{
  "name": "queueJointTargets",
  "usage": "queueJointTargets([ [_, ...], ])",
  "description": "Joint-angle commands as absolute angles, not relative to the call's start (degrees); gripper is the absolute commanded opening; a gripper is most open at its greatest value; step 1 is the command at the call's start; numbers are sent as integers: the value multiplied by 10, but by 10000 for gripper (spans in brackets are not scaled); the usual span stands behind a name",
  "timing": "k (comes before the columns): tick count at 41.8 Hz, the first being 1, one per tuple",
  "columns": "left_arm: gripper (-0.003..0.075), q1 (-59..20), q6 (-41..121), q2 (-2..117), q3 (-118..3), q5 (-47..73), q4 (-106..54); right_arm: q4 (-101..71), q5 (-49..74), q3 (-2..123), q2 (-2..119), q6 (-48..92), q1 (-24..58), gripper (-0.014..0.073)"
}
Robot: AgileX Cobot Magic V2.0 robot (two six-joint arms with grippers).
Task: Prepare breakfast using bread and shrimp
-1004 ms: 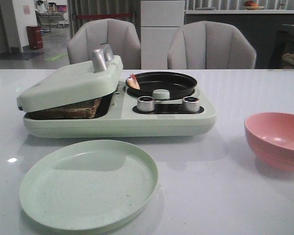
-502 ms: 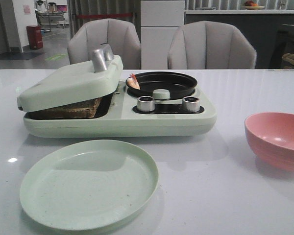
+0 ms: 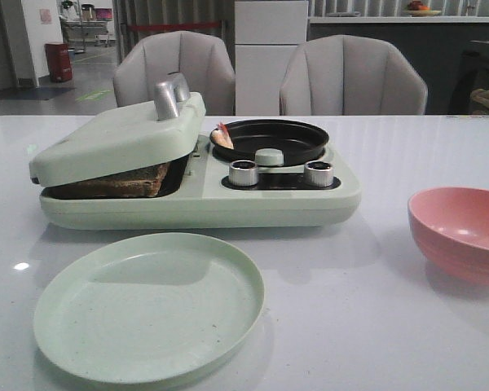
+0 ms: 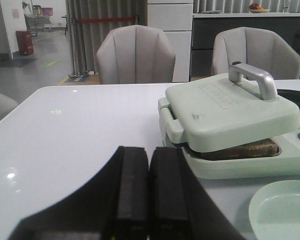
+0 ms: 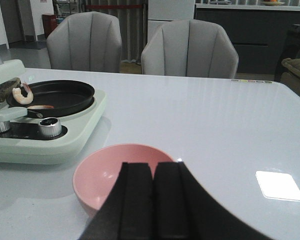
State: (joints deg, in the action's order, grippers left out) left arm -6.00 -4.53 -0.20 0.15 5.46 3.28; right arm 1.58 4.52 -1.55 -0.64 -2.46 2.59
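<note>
The bread (image 3: 114, 183) lies pressed under the tilted lid (image 3: 118, 134) of the pale green breakfast maker (image 3: 204, 204); it looks browned and also shows in the left wrist view (image 4: 240, 149). The shrimp (image 3: 221, 137) rests at the edge of the black pan (image 3: 270, 140), and shows in the right wrist view (image 5: 22, 94). My left gripper (image 4: 149, 165) is shut and empty, over the table left of the maker. My right gripper (image 5: 153, 177) is shut and empty, just in front of the pink bowl (image 5: 115, 177). Neither gripper shows in the front view.
A pale green plate (image 3: 147, 305) lies in front of the maker. The pink bowl (image 3: 460, 232) stands at the right. Two silver knobs (image 3: 243, 173) sit on the maker's front. Two grey chairs (image 3: 354, 77) stand behind the table.
</note>
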Motion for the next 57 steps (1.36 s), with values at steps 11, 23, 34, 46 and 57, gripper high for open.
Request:
queueJointTargets([
  [11, 102, -63, -47, -12, 18, 5, 30, -55, -16, -6, -19, 66, -2, 46],
  [23, 101, -63, -47, -12, 18, 5, 30, -53, -31, -6, -19, 19, -4, 46],
  [34, 102, -63, -47, -12, 18, 5, 30, -48, -34, -6, -19, 21, -4, 46],
  [46, 102, -63, -47, -12, 18, 5, 30, -48, -33, -6, -18, 21, -4, 46],
  [57, 102, -63, -47, -12, 18, 5, 30, -48, -33, -6, -18, 21, -4, 46],
])
